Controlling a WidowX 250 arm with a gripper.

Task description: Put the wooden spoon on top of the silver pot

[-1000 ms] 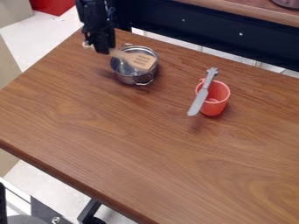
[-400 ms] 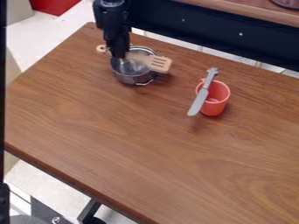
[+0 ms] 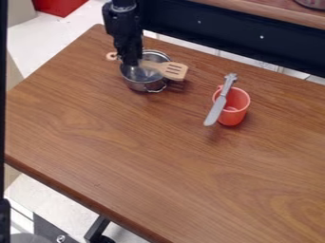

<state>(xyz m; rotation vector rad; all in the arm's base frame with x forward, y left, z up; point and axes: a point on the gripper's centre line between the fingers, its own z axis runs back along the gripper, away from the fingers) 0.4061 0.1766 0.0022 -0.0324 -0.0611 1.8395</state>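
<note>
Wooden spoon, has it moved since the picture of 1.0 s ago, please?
Yes, the wooden spoon has shifted toward the red cup, which stays in place; its slotted head now sticks out past the rim of the silver pot.

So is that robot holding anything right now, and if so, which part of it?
Yes, the gripper holds the wooden spoon by its handle, between the rounded end and the slotted head.

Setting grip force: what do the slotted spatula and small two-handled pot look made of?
Slotted tan spatula: likely bare wood, given its matte, pale surface. Small round silver pot: probably polished metal, given its shiny reflective wall.
</note>
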